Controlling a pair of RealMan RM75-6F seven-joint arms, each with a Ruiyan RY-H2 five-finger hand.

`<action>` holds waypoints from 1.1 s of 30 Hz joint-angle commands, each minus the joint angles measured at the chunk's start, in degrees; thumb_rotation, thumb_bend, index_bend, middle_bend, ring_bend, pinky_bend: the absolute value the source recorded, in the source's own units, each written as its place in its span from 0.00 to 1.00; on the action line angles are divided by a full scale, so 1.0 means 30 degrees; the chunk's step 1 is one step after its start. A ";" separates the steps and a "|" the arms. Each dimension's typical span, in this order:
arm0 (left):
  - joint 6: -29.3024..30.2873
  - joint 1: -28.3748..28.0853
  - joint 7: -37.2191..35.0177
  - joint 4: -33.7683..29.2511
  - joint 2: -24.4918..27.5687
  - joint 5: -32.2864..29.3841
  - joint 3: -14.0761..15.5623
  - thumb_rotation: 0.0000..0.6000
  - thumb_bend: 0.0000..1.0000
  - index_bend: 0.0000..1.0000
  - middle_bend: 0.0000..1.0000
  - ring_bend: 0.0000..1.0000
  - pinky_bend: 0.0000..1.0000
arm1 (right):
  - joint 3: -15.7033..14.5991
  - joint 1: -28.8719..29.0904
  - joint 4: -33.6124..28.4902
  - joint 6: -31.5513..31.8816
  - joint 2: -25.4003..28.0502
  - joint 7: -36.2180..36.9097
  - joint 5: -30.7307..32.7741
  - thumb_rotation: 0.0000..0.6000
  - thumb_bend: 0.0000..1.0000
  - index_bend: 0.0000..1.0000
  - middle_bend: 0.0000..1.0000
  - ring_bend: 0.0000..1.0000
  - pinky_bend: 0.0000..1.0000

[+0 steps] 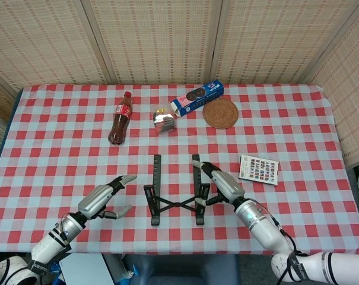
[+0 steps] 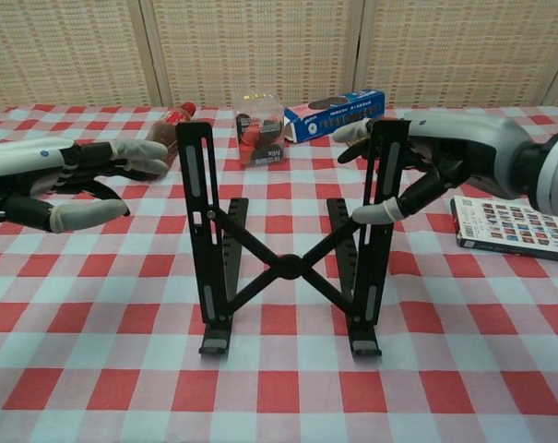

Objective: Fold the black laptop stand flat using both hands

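Right hand (image 2: 417, 161) of mine pinches the black laptop stand's (image 2: 283, 268) upright while my left hand (image 2: 71, 180) hangs spread and clear, so a one-sided push could tip it.

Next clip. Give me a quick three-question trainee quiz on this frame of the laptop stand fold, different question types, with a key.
1. True or false: the left hand grips the black laptop stand.
2. Which hand touches the stand's upright? A) left B) right C) both
3. Fill in: beside the right hand, on the table, lies a flat patterned ____.

Key:
1. False; it hovers apart, fingers spread.
2. B
3. box
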 commanded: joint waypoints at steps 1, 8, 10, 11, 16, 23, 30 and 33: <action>0.0106 0.0039 0.0159 0.0068 0.0080 0.0022 -0.0057 0.54 0.39 0.00 0.05 0.07 0.22 | 0.0404 0.0153 0.0556 0.0617 -0.0449 -0.0607 0.0845 1.00 0.20 0.02 0.06 0.01 0.06; 0.0380 0.0101 0.0851 0.0278 0.0490 0.0136 -0.0215 0.55 0.39 0.00 0.05 0.07 0.22 | 0.1040 -0.0520 0.1072 0.3297 -0.1021 -0.0903 -0.0392 1.00 0.19 0.00 0.00 0.00 0.00; 0.0291 0.0020 0.1146 0.0409 0.0626 0.0059 -0.0325 0.56 0.39 0.00 0.05 0.07 0.22 | 0.0902 -0.0721 0.0897 0.3635 -0.0684 -0.1032 -0.1289 1.00 0.19 0.00 0.00 0.00 0.00; 0.0250 -0.0040 0.1312 0.0517 0.0670 0.0035 -0.0399 0.57 0.39 0.00 0.05 0.07 0.22 | 0.0766 -0.0790 0.0755 0.3643 -0.0461 -0.1070 -0.1740 1.00 0.19 0.00 0.00 0.00 0.00; -0.0138 -0.0672 0.2999 0.1811 0.0364 0.0111 -0.0914 0.91 0.39 0.00 0.05 0.07 0.22 | -0.0454 -0.0975 0.0329 0.3386 0.1050 -0.2078 -0.4749 1.00 0.19 0.00 0.00 0.00 0.00; -0.0819 -0.2024 0.5962 0.4443 -0.1506 0.0525 -0.1615 1.00 0.39 0.00 0.05 0.07 0.22 | -0.2322 -0.1078 0.0967 0.3797 0.1627 -0.5405 -0.8925 1.00 0.11 0.00 0.00 0.00 0.00; -0.0472 -0.2963 0.8983 0.7568 -0.4557 0.0833 -0.2212 1.00 0.29 0.00 0.02 0.05 0.21 | -0.3309 -0.1208 0.2931 0.4104 0.0417 -0.7585 -1.1190 1.00 0.00 0.00 0.00 0.00 0.00; -0.0414 -0.3371 0.9967 0.8842 -0.5807 0.0952 -0.2318 1.00 0.23 0.00 0.00 0.01 0.20 | -0.3529 -0.1152 0.3677 0.3809 -0.0189 -0.8041 -1.1477 1.00 0.00 0.00 0.00 0.00 0.00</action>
